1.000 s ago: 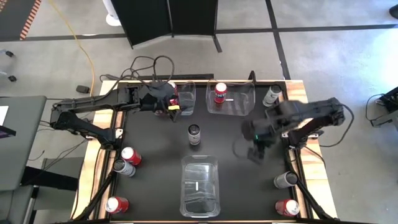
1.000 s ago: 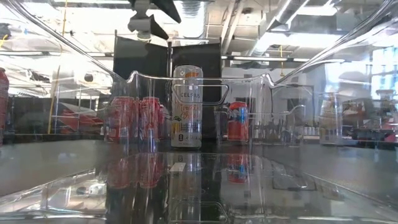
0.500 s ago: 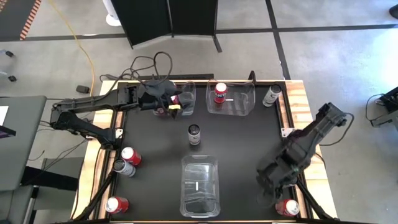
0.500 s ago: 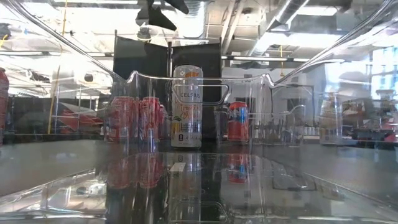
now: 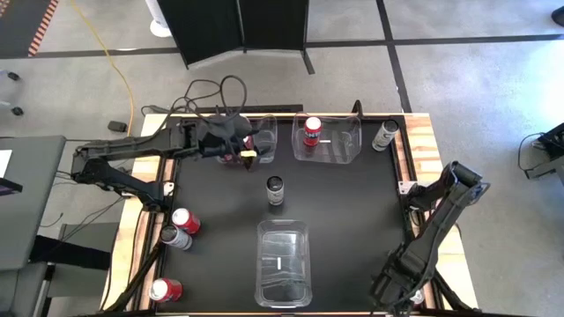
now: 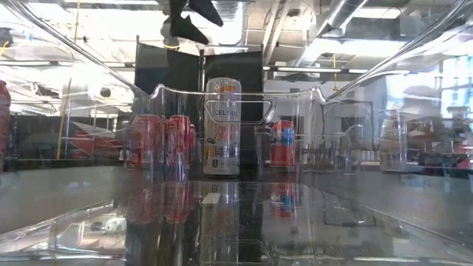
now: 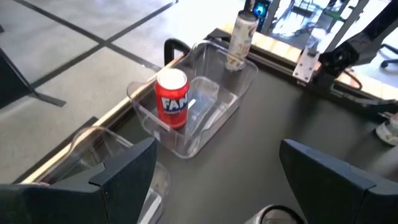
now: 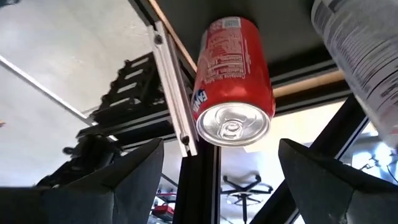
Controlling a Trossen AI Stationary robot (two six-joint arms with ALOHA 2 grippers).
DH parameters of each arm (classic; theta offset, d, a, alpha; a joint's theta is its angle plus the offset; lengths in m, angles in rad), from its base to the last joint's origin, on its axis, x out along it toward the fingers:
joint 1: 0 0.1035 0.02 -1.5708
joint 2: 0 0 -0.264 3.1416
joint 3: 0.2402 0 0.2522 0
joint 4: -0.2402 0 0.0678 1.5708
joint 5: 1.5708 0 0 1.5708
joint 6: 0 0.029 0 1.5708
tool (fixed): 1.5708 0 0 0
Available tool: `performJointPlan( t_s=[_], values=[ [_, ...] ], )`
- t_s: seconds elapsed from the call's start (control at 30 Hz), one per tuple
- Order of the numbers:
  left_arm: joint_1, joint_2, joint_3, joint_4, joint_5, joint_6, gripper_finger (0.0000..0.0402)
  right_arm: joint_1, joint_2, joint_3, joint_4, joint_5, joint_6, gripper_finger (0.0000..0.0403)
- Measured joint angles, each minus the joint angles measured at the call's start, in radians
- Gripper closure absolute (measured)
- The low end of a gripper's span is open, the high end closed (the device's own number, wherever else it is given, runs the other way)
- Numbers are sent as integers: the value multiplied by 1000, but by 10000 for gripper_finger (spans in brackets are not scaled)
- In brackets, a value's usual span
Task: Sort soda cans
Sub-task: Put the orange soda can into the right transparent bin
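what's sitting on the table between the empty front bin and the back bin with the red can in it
One grey can stands upright on the bare black mat between the front bin and the back bin, clear in the high view.

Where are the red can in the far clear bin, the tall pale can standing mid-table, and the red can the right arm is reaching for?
red can in the far bin (image 5: 312, 130), high view, silver top.
tall pale can (image 6: 222, 127), low view, label.
red can by the right gripper (image 8: 232, 74), right wrist view, red side.
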Motion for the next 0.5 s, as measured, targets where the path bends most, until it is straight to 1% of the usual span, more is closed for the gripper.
performJointPlan(
  t_s=[0.17,0.33,0.5],
  values=[
    [0,0,-11,0,7,-13,66,45,35,0,-2,5,45,71],
    [0,0,-11,4,7,-9,66,90,80,0,-9,41,43,71],
    [0,0,-11,5,7,-17,66,109,121,0,-42,54,33,71]
  ],
)
